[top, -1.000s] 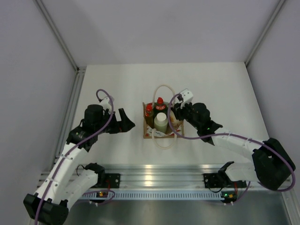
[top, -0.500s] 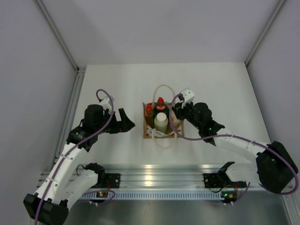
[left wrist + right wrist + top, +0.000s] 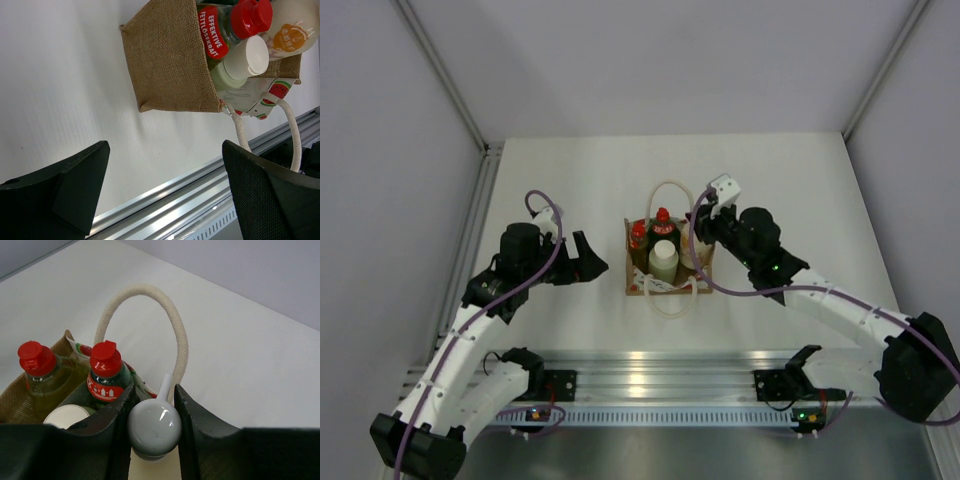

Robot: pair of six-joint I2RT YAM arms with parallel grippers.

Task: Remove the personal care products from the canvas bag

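Observation:
The canvas bag [image 3: 667,270] stands mid-table with its cream handles [image 3: 170,320] out. In it are the slim yellow bottle [image 3: 37,365], the dark green bottle [image 3: 104,371] and the pale cylindrical bottle [image 3: 663,256], which also shows in the left wrist view [image 3: 245,57]. My right gripper [image 3: 153,410] is shut on the white cap [image 3: 153,427] of the cream bottle [image 3: 291,30] at the bag's right side. My left gripper [image 3: 165,190] is open and empty, above the table left of the bag [image 3: 170,60].
A metal rail [image 3: 660,365] runs along the table's near edge. Grey walls enclose the white table [image 3: 580,180] on the left, right and back.
My right wrist has risen and shifted slightly back and right, still gripping the cream bottle's cap. The left arm has not moved.

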